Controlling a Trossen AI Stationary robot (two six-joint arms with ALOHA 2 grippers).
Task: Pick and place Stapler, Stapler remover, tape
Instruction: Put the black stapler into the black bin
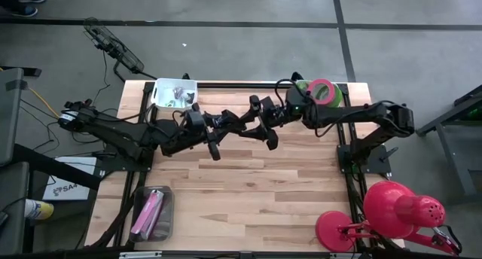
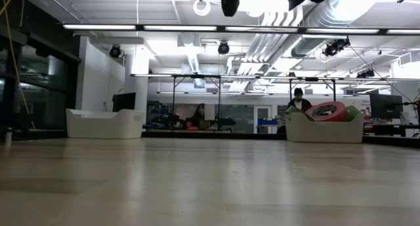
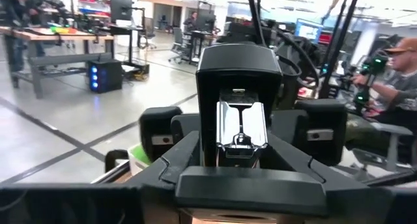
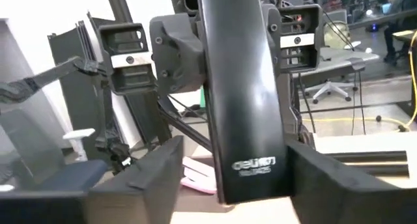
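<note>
Mid-air over the table's far half, the black stapler (image 1: 239, 123) spans between both arms, long axis running left-right. Left gripper (image 1: 213, 131) pinches its open metal end; right gripper (image 1: 263, 123) clamps the body, raised lettering there reading "deli". Tape rolls (image 1: 322, 90) sit in the far-right bin (image 1: 335, 101).

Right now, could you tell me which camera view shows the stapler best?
The left wrist view: the stapler fills the centre, metal underside facing the camera. The right wrist view shows its black top. In the high view it is hard to pick out between the grippers; the low view misses it.
</note>
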